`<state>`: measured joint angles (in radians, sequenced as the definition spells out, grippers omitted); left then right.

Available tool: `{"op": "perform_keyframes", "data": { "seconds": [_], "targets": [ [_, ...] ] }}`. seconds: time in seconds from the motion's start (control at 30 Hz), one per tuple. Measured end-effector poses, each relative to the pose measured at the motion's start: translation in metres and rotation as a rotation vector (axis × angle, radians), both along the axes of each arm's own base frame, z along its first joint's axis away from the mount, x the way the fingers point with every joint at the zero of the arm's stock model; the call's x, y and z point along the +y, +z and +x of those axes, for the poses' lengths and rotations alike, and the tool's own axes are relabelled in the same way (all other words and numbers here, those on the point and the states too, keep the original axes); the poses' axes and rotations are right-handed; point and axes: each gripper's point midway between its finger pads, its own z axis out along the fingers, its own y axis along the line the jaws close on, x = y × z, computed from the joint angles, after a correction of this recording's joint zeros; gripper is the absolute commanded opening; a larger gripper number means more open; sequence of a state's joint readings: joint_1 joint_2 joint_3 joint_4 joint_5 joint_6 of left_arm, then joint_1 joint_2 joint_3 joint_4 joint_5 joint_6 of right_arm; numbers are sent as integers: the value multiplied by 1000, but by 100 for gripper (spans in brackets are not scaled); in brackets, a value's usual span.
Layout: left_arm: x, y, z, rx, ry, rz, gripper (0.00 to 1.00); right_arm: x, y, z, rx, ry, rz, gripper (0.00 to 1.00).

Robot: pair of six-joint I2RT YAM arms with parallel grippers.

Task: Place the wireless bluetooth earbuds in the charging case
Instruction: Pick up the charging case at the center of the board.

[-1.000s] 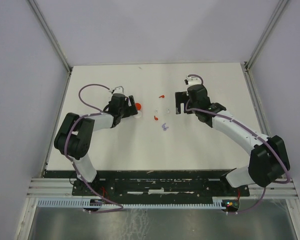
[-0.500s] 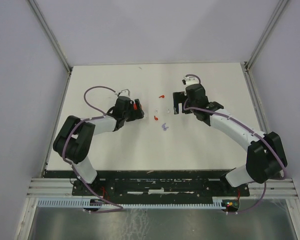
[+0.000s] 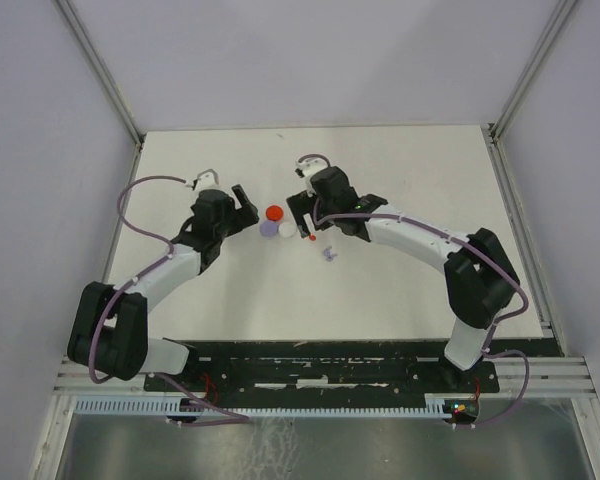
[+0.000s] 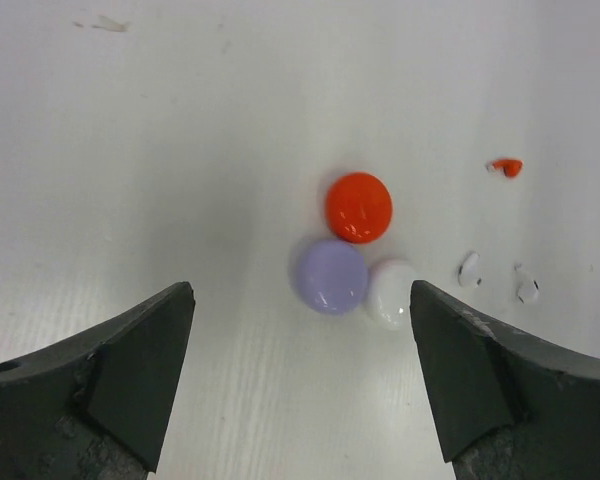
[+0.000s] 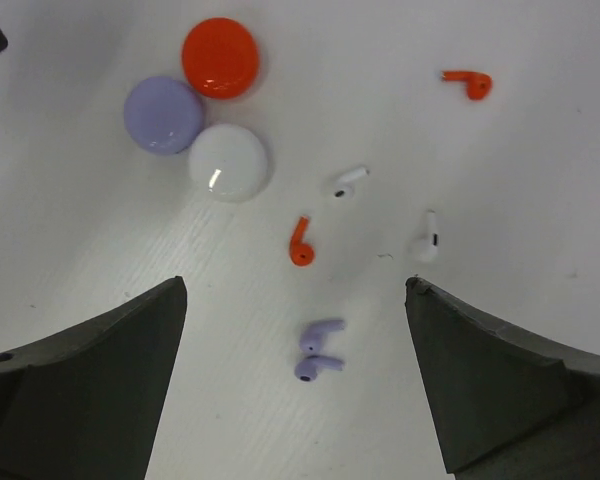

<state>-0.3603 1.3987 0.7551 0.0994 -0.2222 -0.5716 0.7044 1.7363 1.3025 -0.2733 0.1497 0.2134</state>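
Three round charging cases lie touching mid-table: red (image 3: pixel 274 212) (image 4: pixel 359 207) (image 5: pixel 220 57), lavender (image 3: pixel 269 229) (image 4: pixel 332 276) (image 5: pixel 163 114) and white (image 3: pixel 286 229) (image 4: pixel 391 293) (image 5: pixel 229 162). The earbuds lie loose to their right: two red (image 5: pixel 468 82) (image 5: pixel 300 243), two white (image 5: pixel 347 182) (image 5: pixel 426 238) and a lavender pair (image 5: pixel 320 350) (image 3: pixel 329 253). My left gripper (image 3: pixel 242 200) (image 4: pixel 300 330) is open and empty, just left of the cases. My right gripper (image 3: pixel 305 215) (image 5: pixel 295 290) is open and empty, above the earbuds.
The white table (image 3: pixel 400 280) is walled by a metal frame (image 3: pixel 100 80) with pale panels. Both arms arch in from the near edge.
My left gripper has drawn back to the left, off the red case; all three cases now show together. My right gripper has swung left, from beside the earbuds to over them.
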Motion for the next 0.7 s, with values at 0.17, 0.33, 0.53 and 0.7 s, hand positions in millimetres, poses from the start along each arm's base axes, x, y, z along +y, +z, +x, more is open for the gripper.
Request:
{"op": "perform_keyframes", "data": {
  "seconds": [0.17, 0.33, 0.53, 0.7],
  "targets": [
    [53, -4, -1, 10, 114, -62, 95, 47, -11, 0, 9, 158, -10, 98],
    [72, -18, -8, 49, 146, -92, 95, 83, -26, 15, 27, 254, -16, 98],
    [73, -12, -8, 38, 128, -124, 94, 118, -42, 23, 42, 315, -33, 95],
    [76, -9, -8, 29, 124, -137, 94, 143, -54, 26, 51, 347, -41, 89]
  ]
}}
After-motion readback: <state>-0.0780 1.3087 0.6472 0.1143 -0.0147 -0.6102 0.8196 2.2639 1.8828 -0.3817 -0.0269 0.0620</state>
